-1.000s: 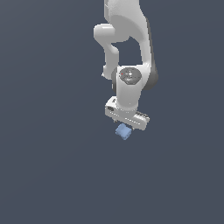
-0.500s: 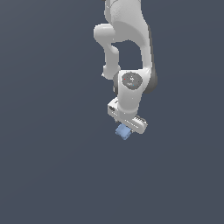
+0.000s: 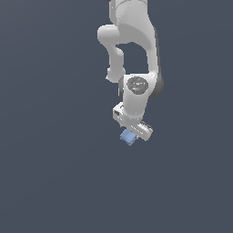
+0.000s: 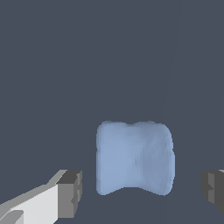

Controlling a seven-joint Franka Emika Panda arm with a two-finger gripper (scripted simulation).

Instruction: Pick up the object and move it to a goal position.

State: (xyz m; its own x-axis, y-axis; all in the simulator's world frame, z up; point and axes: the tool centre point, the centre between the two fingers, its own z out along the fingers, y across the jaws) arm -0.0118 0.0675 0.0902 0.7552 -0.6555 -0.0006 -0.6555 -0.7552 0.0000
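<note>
The object, a small light-blue block (image 3: 128,137) with rounded, notched edges, lies on the dark grey floor. It also shows in the wrist view (image 4: 134,158). My white gripper (image 3: 131,134) hangs straight over it, and its hand hides part of the block in the exterior view. In the wrist view the gripper (image 4: 142,192) is open. Its two grey fingertips (image 4: 70,193) stand on either side of the block, with a gap between each and the block. Nothing is held.
The white arm (image 3: 132,41) reaches down from the top of the exterior view. Only the plain dark grey floor (image 3: 50,173) surrounds the block. No goal marker shows.
The arm's wrist and hand have come down a little over the block. The block has not moved.
</note>
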